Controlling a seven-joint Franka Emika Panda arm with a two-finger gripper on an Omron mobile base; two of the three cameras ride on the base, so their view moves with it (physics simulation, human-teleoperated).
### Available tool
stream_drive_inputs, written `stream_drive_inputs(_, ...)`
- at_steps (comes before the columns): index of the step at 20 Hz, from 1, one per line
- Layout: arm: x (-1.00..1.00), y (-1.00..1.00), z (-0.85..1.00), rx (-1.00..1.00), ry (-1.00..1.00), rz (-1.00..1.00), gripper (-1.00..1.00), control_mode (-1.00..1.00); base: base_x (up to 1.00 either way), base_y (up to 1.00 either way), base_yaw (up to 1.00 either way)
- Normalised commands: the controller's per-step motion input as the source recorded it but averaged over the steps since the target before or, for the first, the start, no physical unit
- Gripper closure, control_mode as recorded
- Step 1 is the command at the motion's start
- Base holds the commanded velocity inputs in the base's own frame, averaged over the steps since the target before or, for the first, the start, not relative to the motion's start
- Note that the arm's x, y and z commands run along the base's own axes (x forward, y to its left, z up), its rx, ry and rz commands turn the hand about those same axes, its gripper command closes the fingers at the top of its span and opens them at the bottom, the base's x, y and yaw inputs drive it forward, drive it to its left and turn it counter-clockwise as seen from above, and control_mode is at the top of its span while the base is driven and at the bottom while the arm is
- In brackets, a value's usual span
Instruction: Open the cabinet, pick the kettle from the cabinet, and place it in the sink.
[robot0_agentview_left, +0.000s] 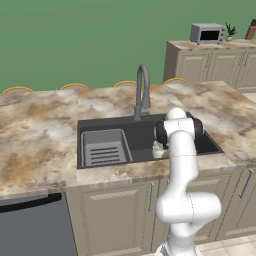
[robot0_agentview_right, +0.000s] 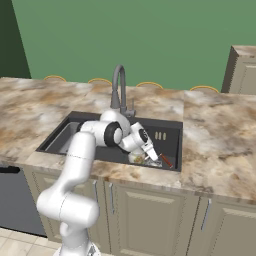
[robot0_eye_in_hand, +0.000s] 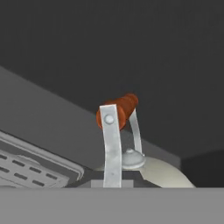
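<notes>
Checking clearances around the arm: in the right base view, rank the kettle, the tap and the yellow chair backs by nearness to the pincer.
1. Kettle, beneath the pincer in the sink.
2. Tap, behind the basin.
3. Chair backs, beyond the counter's far edge.

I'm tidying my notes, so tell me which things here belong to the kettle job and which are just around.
Job: kettle, sink, hand.
Around: tap, ribbed tray, toaster oven, potted plant, marble counter.

Cream kettle (robot0_eye_in_hand: 164, 175) with reddish-brown handle bar lies on its side inside the dark grey sink (robot0_agentview_left: 100, 125).
</notes>
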Motion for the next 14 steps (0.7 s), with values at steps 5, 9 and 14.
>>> stream_drive_inputs(5,-0.07,-0.04,-0.32,0.01,0.0,-0.07,1.0,-1.0,0.0,0.0,0.0)
stream_drive_inputs(9,-0.12,-0.01,-0.3,0.01,0.0,-0.07,-1.0,-1.0,0.0,0.0,0.0)
stream_drive_inputs(14,-0.27,0.01,-0.25,0.0,0.0,-0.08,-1.0,-1.0,0.0,0.0,0.0)
